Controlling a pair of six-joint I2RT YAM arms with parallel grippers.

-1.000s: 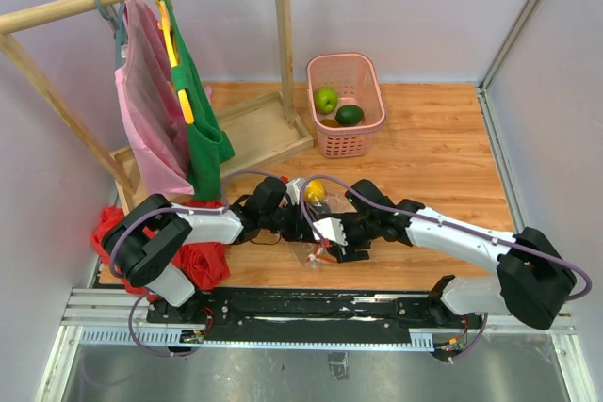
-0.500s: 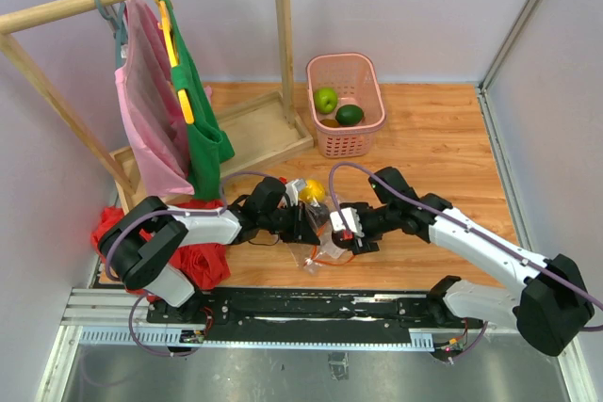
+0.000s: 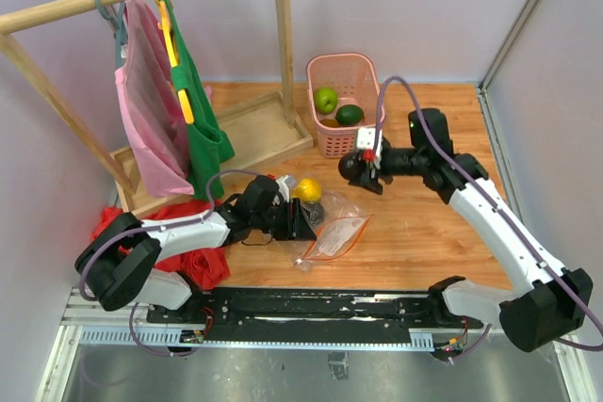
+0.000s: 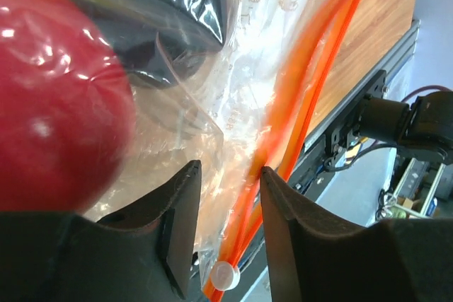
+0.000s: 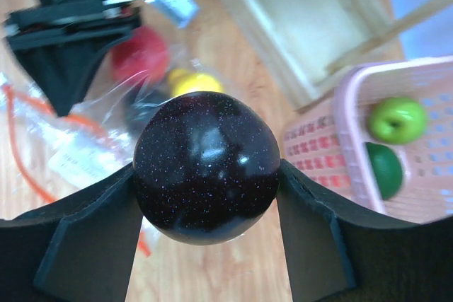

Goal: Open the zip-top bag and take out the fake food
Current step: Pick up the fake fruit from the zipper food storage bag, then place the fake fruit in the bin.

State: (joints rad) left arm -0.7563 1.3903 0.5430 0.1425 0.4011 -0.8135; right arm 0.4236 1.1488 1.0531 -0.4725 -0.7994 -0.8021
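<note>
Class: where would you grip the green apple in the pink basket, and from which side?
Grip the green apple across its round middle, from straight above: the walls of the pink basket block any sideways approach, and the dark green fruit lies close beside it.

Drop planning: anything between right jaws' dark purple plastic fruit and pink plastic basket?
Bare wooden tabletop only, in the top external view, between purple fruit and pink basket.
</note>
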